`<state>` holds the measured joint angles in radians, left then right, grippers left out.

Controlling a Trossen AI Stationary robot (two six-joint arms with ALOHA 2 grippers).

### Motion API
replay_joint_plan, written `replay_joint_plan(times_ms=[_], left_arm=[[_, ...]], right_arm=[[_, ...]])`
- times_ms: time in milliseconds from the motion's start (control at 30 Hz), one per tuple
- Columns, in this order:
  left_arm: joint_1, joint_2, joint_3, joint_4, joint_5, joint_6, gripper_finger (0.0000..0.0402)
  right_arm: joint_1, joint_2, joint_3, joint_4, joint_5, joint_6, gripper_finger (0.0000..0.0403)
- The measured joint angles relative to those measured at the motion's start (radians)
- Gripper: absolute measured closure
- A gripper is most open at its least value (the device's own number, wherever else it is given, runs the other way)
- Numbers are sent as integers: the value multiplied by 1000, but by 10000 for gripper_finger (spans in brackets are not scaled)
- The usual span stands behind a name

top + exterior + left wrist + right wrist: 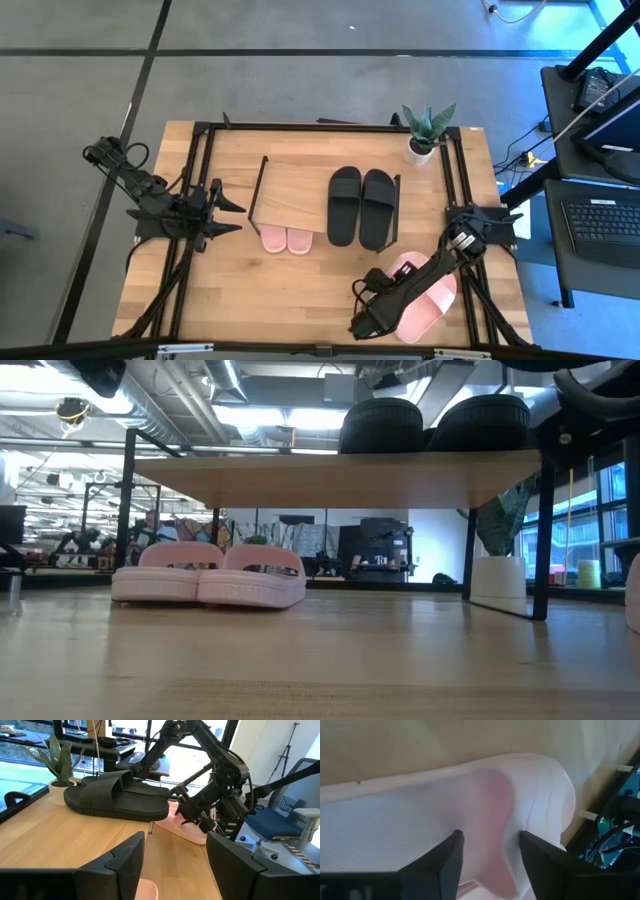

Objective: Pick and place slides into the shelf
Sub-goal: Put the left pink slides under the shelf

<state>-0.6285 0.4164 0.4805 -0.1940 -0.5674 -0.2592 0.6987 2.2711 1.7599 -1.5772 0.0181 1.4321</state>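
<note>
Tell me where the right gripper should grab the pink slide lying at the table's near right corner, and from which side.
Probably the wide strap of the pink slide, taken from above. The slide lies flat on the table, so its raised strap is the easiest part to pinch. The right gripper, open, already straddles the strap.

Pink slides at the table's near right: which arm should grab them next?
Right. The right gripper is directly over the loose pink slides, its open fingers straddling one. The left gripper waits open beside the shelf, far across the table.
</note>
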Motion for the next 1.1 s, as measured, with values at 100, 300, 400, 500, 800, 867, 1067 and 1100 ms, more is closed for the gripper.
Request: replay_joint_plan(times_ms=[100, 300, 400, 500, 800, 867, 1067, 1100], left_arm=[[0, 0, 0, 0, 0, 0, 196], [0, 0, 0, 0, -1, 0, 196], [0, 0, 0, 0, -1, 0, 196], [0, 0, 0, 0, -1, 0, 196], [0, 0, 0, 0, -1, -1, 196], [0, 0, 0, 1, -1, -2, 196], [0, 0, 0, 1, -34, -3, 196], [0, 0, 0, 1, -41, -3, 196]], right_arm=[[0, 0, 0, -1, 0, -25, 231], [6, 0, 0, 1, 2, -80, 268], [6, 0, -1, 2, 12, -94, 283], [6, 0, -27, 11, 15, -107, 296], [5, 0, -46, 7, -10, -158, 305], [5, 0, -46, 7, -10, -151, 307], [5, 0, -46, 4, -11, -135, 340], [5, 0, -46, 6, -11, -135, 351]])
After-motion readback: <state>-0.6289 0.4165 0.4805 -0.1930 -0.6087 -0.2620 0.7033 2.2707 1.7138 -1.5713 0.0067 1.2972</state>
